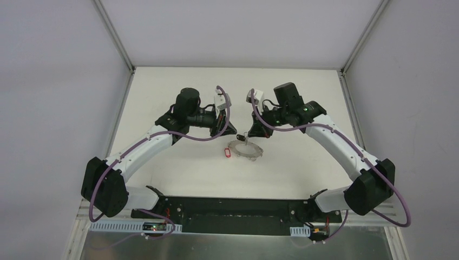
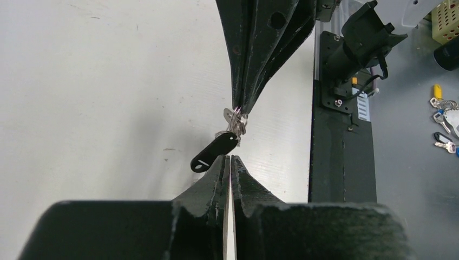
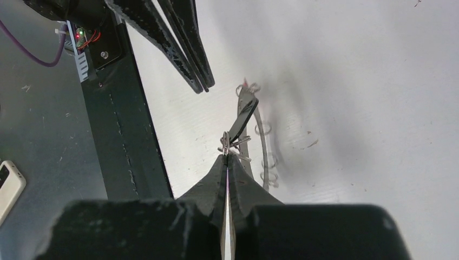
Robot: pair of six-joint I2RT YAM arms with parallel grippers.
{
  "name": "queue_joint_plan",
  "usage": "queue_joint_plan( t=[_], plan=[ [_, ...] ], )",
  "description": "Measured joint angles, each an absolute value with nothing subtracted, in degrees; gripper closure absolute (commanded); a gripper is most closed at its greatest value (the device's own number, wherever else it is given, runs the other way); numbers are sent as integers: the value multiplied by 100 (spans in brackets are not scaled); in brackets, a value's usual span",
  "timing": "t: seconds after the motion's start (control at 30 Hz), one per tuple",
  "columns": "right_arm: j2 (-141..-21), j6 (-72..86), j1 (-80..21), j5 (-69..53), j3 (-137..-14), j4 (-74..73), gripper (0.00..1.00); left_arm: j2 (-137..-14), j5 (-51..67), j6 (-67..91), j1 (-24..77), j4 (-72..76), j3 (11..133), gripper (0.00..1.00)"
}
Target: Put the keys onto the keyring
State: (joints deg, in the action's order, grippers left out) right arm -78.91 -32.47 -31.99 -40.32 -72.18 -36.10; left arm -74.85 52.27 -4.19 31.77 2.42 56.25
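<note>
key bunch, black-headed key dangling off it, pinched in my right pincer, tips fully shut, held up above the keyring for threading, i judge. left pincer shut, empty, just beside the black head, likely to steady it. red-headed key on table beside ring. no containers on the table.

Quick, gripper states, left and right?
Left gripper: closed, nothing visibly held.
Right gripper: closed on the keys, black-headed one hanging free.
</note>
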Motion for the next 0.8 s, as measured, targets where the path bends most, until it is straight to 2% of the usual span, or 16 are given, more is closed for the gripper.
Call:
queue_joint_plan(
  t=[0.23,0.67,0.8],
  plan=[
    [-8270,-3151,-3183,-3979,-7321,-3500,100,-7459,5109,-478,2993,86,5621,86],
    [-9415,-3074,-2443,-3634,-8801,-3446,100,-6866,4324,-510,2112,-416,5568,85],
    [-9489,-3087,-2357,-3577,-8882,-3426,100,-6836,4248,-508,2043,-552,5568,84]
  ],
)
